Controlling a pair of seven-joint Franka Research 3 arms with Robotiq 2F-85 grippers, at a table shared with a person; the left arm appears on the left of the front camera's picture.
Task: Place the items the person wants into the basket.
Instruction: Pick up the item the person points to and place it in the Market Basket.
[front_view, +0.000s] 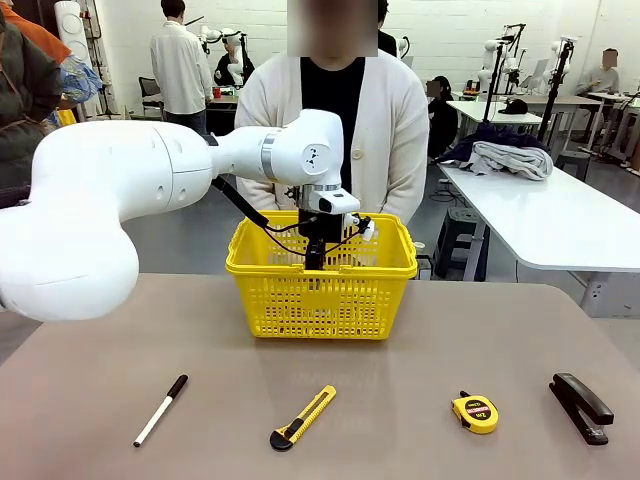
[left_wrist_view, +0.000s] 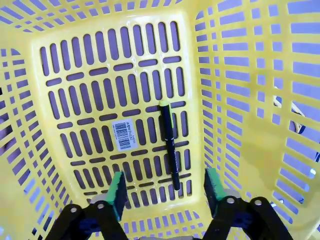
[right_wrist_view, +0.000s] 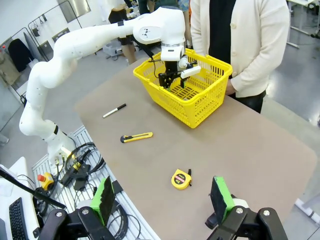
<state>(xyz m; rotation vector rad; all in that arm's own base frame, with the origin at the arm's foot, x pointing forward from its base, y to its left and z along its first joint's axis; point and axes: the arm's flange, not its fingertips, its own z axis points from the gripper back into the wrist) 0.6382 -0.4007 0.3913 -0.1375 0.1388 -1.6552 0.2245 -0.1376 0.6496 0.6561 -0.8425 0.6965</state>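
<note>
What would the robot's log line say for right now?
left claw: open over pen | pen: on basket floor | right claw: open, empty | tape measure, stapler: on table

The basket sits mid-frame on the table, with the pen lying on its floor. Along the bottom of the frame, left to right, lie the marker, utility knife, tape measure and stapler.

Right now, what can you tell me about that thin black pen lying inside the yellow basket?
The slim black pen with yellow markings lies flat on the slotted floor of the bright yellow plastic shopping basket, running roughly along the long slots. It looks like smooth plastic, with a yellow-green tip at one end and a thin yellowish strip down its side. A white barcode sticker sits beside it, apart from it. Only the basket floor touches it; the left arm's jaws stand open above it, holding nothing.
</note>
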